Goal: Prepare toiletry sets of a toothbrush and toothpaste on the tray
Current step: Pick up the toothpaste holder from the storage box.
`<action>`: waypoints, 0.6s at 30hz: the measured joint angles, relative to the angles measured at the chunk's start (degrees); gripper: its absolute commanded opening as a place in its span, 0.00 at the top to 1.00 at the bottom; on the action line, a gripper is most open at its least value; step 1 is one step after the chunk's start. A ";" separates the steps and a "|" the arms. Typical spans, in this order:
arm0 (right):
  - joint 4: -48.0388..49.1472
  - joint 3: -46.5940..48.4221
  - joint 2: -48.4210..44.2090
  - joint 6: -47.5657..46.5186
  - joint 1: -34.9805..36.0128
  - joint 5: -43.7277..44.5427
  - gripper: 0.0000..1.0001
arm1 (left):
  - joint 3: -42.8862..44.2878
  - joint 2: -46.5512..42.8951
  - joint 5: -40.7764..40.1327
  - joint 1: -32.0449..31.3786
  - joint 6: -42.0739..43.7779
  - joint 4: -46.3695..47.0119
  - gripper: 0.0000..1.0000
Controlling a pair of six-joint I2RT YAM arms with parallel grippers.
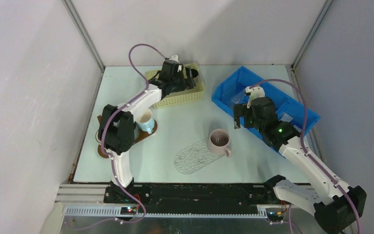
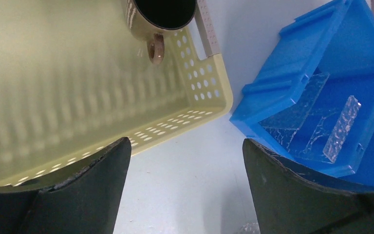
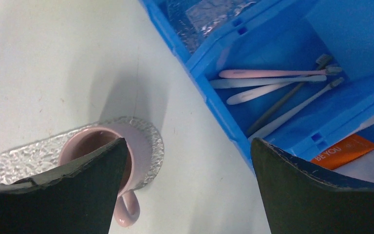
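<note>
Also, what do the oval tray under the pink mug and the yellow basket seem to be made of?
Oval tray: clear glass or hard plastic, cannot tell which; pebbled, glinting, see-through surface. Yellow basket: likely moulded plastic, matt; regular rows of punched holes.

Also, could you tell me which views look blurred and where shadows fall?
Left wrist: the yellow basket is about as sharp as the blue bin. Right wrist: in focus, toothbrushes crisp, the pink mug throwing a soft shadow across the table. Top view: even light, no harsh glare.
</note>
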 measured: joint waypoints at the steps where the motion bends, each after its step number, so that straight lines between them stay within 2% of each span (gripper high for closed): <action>1: 0.22 0.00 0.04 0.24 -0.90 -0.17 0.00 | 0.02 0.07 0.39 0.02 0.00 0.00 0.10; 6: 2.38 1.53 3.45 0.48 -4.39 -0.76 0.04 | 0.07 0.04 1.55 0.02 0.00 0.17 0.10; 14: 8.00 10.47 18.12 -2.60 -6.01 0.98 0.13 | -3.04 -3.80 1.97 0.02 0.20 -1.42 0.09; 18: 10.05 14.73 25.27 -5.46 -6.05 3.65 0.23 | -5.53 -7.69 1.90 0.02 0.35 -3.08 0.09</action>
